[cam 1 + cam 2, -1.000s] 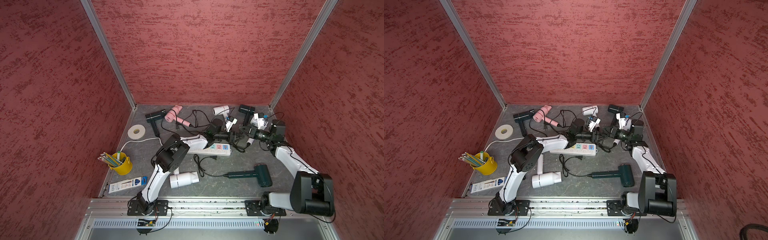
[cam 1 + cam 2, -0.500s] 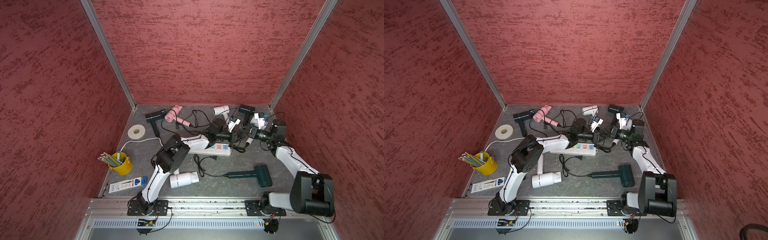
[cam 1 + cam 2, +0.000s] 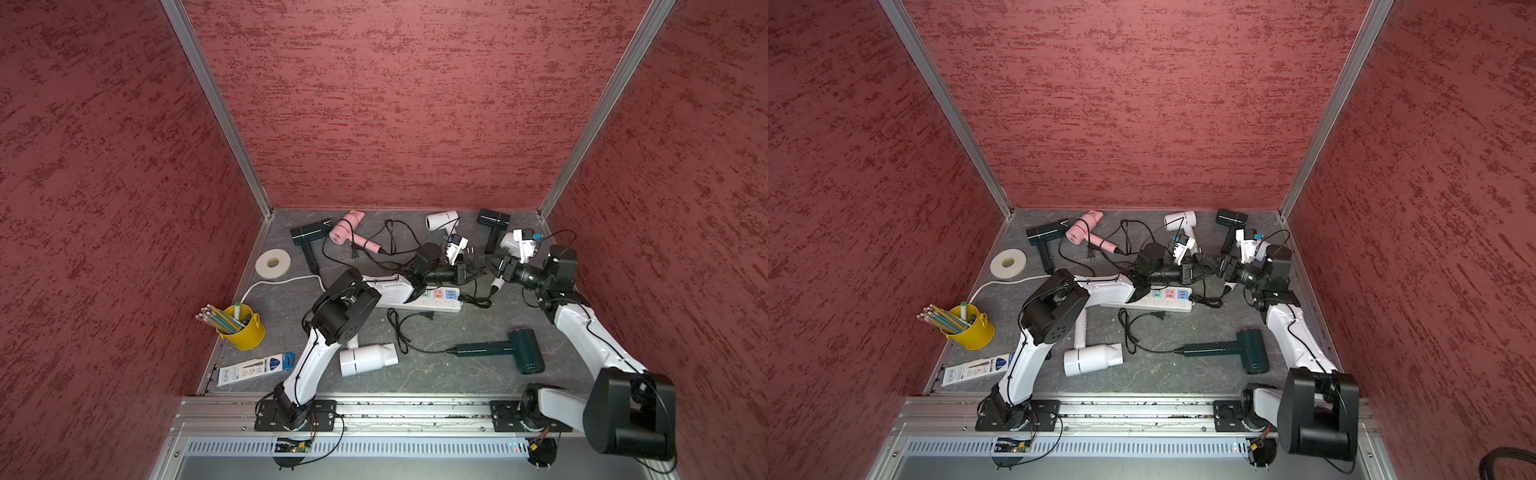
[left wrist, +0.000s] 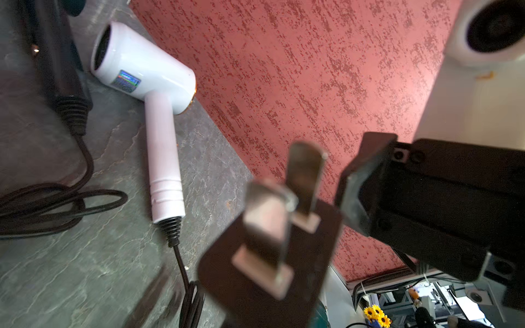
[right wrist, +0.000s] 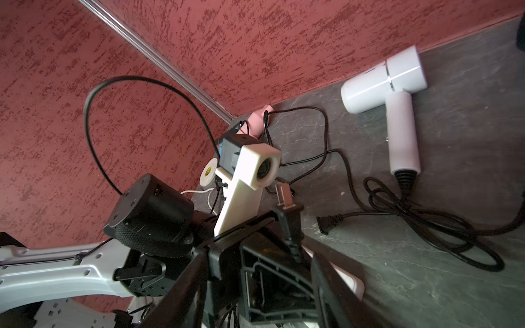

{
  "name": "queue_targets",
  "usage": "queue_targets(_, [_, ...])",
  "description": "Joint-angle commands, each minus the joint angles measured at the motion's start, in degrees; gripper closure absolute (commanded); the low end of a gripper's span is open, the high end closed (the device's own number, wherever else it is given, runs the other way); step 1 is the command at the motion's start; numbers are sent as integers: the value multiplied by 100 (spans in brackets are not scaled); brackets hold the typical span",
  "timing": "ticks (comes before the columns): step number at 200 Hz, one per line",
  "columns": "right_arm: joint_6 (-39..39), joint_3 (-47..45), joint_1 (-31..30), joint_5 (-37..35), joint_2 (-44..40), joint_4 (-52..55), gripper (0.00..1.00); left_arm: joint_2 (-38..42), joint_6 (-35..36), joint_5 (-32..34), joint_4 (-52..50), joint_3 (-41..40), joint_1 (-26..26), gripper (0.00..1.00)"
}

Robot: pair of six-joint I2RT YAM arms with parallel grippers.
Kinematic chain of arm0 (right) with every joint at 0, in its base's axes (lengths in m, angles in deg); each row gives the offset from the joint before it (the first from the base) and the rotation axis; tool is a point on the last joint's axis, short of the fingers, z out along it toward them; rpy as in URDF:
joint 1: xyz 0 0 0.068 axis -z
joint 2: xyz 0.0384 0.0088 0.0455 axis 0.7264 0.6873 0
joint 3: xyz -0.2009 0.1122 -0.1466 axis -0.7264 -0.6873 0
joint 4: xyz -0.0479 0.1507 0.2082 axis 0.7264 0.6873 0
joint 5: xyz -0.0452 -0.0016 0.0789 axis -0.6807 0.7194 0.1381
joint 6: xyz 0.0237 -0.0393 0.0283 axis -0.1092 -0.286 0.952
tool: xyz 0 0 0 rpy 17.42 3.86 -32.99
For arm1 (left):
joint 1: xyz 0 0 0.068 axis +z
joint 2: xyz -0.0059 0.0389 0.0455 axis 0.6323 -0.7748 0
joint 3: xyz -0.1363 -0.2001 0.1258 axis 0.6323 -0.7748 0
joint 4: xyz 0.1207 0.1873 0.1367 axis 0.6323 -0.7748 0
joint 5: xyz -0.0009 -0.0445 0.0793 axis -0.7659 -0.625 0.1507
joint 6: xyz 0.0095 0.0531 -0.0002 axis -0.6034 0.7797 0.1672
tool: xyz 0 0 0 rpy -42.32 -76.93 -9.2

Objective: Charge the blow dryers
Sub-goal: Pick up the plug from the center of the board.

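Several blow dryers lie on the grey table: pink point(image 3: 347, 226), black point(image 3: 309, 237), white point(image 3: 442, 220) and black point(image 3: 492, 220) along the back, dark green point(image 3: 523, 351) and white point(image 3: 365, 359) nearer the front. Above the white power strip point(image 3: 436, 297) my left gripper point(image 3: 467, 272) is shut on a black two-prong plug point(image 4: 270, 255), prongs pointing away from it. My right gripper point(image 3: 492, 266) faces it, open, its jaws spread either side of the left gripper's tip and the plug point(image 5: 287, 218). In the left wrist view, one right fingertip point(image 4: 369, 184) stands just beside the prongs.
Black cords tangle across the back of the table, with a loose plug point(image 5: 324, 224) beside a coil. A tape roll point(image 3: 272, 262), a yellow pencil cup point(image 3: 245, 330) and a flat packet point(image 3: 255, 368) sit at the left. Red walls close three sides.
My left gripper has shut on the plug. My right gripper, shut a moment ago, has spread its jaws off it. Both arms stay near the same spot over the strip.
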State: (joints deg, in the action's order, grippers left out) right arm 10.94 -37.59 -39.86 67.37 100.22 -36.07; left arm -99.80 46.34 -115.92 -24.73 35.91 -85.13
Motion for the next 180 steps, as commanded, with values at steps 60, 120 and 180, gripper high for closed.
queue_targets(60, [-39,-1138,-239,-1431,-1128,-777,42,532,-1665,983,435,-184,82,97])
queue_targets(120, [-844,-1259,-932,-2377,-1248,-752,42,669,-2500,1153,354,-218,58,97])
queue_targets(180, [-1906,-1379,-1790,-3699,-1241,-846,44,748,-2960,1273,471,-326,-14,97])
